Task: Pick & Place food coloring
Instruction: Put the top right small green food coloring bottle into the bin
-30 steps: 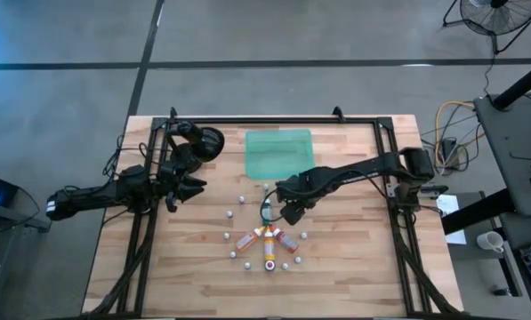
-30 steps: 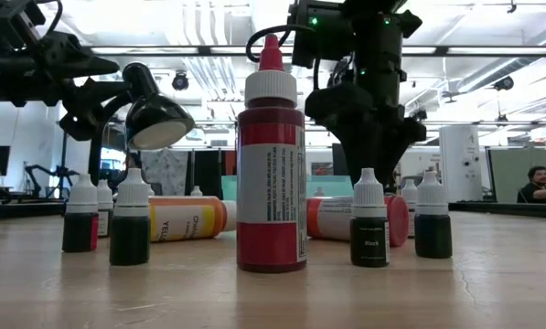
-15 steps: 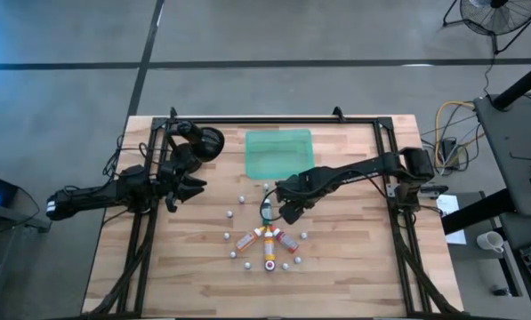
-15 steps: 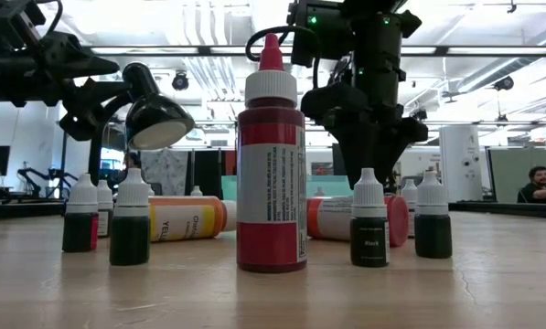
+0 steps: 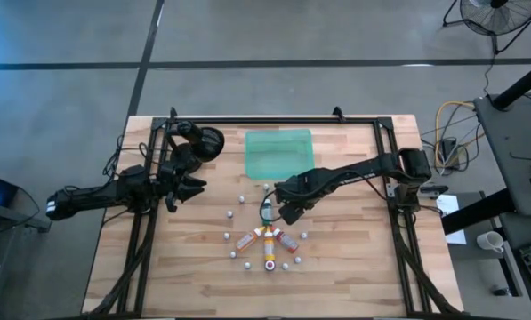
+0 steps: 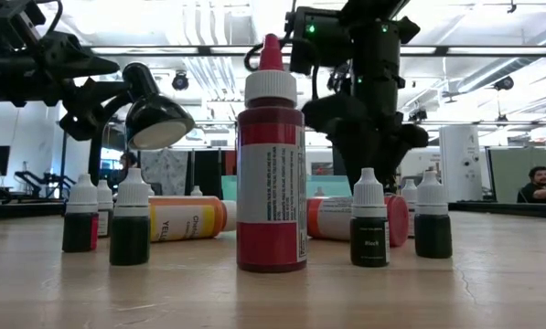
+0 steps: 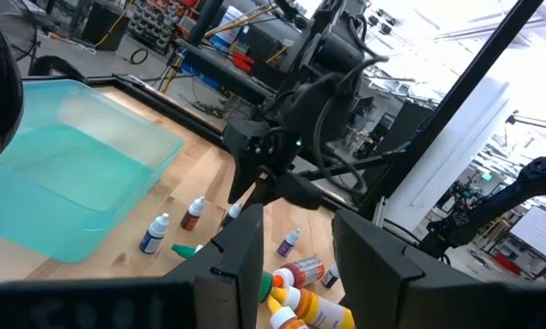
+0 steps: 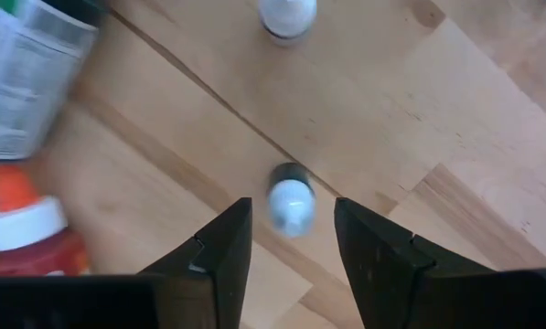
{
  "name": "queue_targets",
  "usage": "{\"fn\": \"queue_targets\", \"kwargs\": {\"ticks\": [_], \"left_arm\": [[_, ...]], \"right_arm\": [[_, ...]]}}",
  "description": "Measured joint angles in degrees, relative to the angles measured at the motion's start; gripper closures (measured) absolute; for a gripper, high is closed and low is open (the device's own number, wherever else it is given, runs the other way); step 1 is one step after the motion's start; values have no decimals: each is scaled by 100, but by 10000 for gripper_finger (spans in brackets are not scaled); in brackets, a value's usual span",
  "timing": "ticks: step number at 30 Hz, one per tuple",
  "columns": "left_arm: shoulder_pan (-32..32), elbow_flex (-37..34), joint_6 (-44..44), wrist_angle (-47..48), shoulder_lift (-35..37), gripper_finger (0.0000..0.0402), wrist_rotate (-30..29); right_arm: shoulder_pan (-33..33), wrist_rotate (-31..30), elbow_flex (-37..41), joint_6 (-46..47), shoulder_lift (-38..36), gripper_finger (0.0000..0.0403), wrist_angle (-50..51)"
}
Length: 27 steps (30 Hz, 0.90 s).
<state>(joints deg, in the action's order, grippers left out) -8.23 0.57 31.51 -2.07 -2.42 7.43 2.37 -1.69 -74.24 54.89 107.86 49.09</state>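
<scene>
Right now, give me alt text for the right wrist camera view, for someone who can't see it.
Looking down past the right gripper, its two dark fingers open, a small white-capped bottle stands on the wooden table just ahead of the gap. Another small bottle stands farther off, and a red bottle lies at the edge.

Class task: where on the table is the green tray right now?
In the high view the green tray lies at the table's far middle edge, between the two arms, just beyond the right gripper and the scattered small bottles.

Bare table (image 5: 354, 267) lies open at lower right of the high view; small dropper bottles (image 5: 242, 200) ring the centre, and the green tray (image 5: 278, 151) blocks the upper middle.
</scene>
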Motion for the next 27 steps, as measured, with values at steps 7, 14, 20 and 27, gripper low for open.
{"fn": "queue_targets", "kwargs": {"ticks": [7, 14, 20, 27], "left_arm": [[0, 1, 0, 0, 0, 296, 1], [0, 0, 2, 1, 1, 296, -1], [0, 1, 2, 0, 1, 296, -1], [0, 0, 0, 0, 2, 296, -1]], "right_arm": [[-2, 0, 11, -46, 4, 258, -17], [-2, 3, 14, -111, 88, 272, -43], [-2, 66, 5, -106, 215, 287, -61], [-2, 66, -46, -113, 220, 306, -69]]}}
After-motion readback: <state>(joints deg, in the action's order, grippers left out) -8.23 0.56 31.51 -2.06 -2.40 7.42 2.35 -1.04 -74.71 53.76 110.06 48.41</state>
